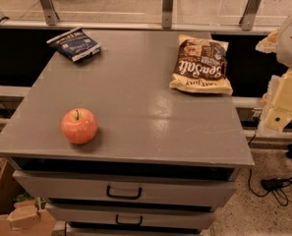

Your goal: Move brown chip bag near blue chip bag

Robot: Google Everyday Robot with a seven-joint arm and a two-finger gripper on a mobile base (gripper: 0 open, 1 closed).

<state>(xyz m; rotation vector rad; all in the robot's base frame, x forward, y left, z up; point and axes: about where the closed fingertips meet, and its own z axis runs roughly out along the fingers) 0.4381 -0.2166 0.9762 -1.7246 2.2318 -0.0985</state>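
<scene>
The brown chip bag (201, 65) lies flat on the grey cabinet top (135, 107) at the back right, its white script lettering facing up. The blue chip bag (75, 44) lies flat at the back left corner, well apart from the brown one. My gripper (281, 109) is the cream-coloured part at the right edge of the view. It is off the side of the cabinet, to the right of the brown chip bag and lower in the picture, and it touches nothing on the top.
A red apple (79, 126) stands near the front left of the top. Drawers with dark handles (123, 192) sit below. A rail with metal posts (167, 6) runs behind. Cables (278, 186) lie on the floor at right, and a cardboard box (17, 215) at lower left.
</scene>
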